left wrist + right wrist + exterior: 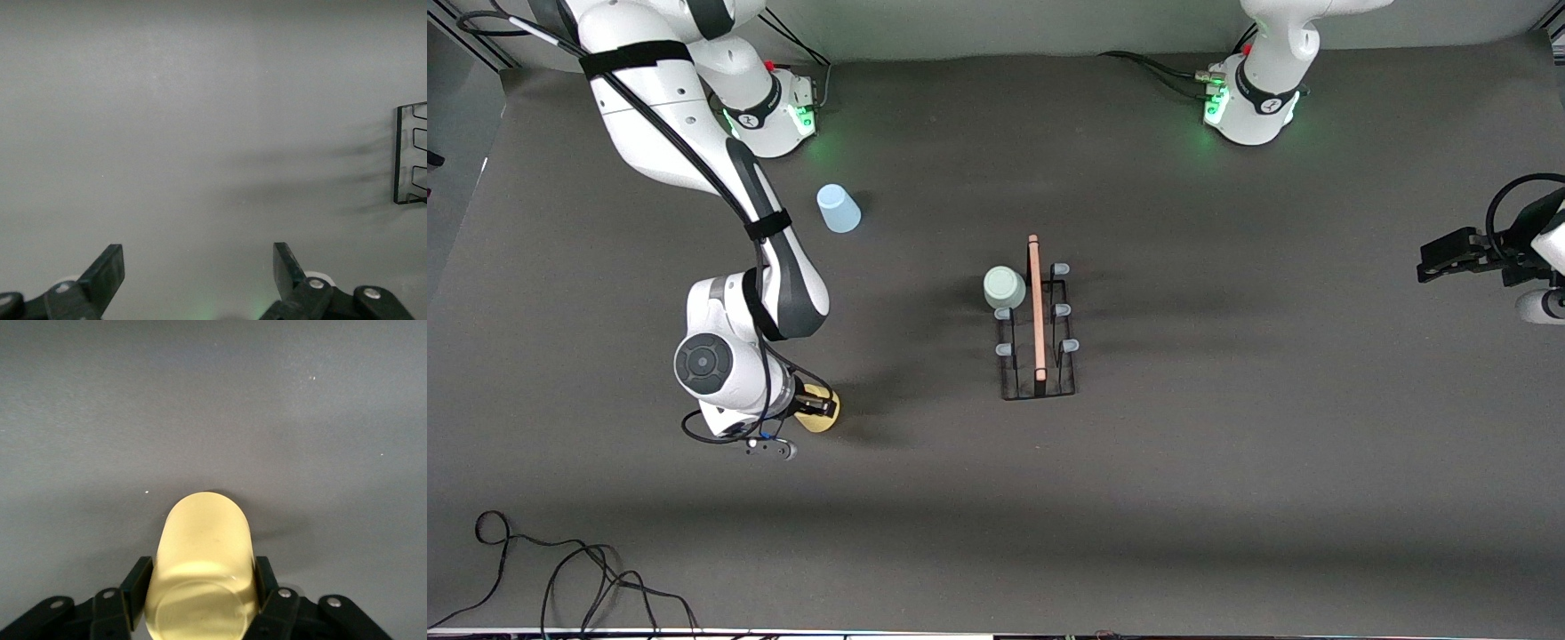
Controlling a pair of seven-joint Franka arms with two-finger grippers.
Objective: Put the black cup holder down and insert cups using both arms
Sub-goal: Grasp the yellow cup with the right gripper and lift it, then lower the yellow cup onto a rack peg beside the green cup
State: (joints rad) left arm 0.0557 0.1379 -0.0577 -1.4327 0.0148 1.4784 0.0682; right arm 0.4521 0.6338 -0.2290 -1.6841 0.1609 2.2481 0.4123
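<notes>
Right tool point(200, 597) grips the yellow cup point(203, 577) on the bench, well clear of the black cup holder point(1037, 329). Left tool point(199, 280) waits, spread wide and empty. Risk: smooth tapered wall may slip during lift.

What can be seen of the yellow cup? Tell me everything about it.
The yellow cup is small, plain and tapered, of smooth pale yellow plastic by its look. The right gripper is shut on it, one black finger pressed to each side of its wider end. It is at the right arm's end of the table, nearer the front camera than the blue cup. The arm hides most of it from the front.
</notes>
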